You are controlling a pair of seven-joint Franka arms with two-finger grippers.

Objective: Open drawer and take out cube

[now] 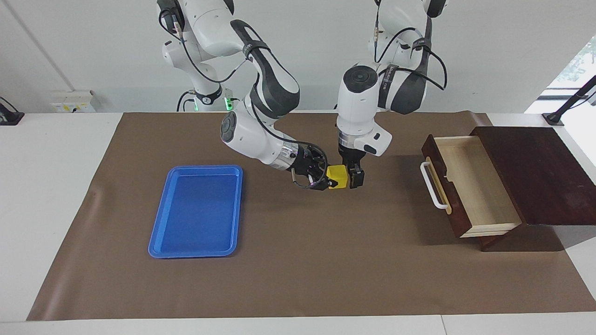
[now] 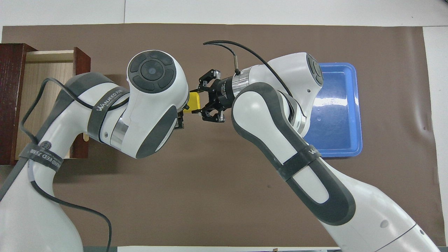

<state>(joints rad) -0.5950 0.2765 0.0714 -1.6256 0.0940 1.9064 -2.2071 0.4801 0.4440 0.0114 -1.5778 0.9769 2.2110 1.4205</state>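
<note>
The yellow cube (image 1: 336, 177) hangs in the air over the middle of the brown mat, between the two hands. My right gripper (image 1: 328, 181) comes in sideways from the tray's end and is shut on the cube (image 2: 194, 102). From above, my left gripper (image 1: 350, 179) points straight down beside the cube and stands open, one finger (image 1: 357, 178) just off the cube's face. In the overhead view its own wrist hides it. The drawer (image 1: 435, 160) is pulled out at the left arm's end, and its pale inside (image 1: 479, 186) holds nothing.
A flat blue tray (image 1: 198, 211) lies on the mat toward the right arm's end of the table. The dark wooden cabinet (image 1: 535, 172) that houses the drawer sits at the mat's edge. The brown mat (image 1: 298, 260) covers most of the table.
</note>
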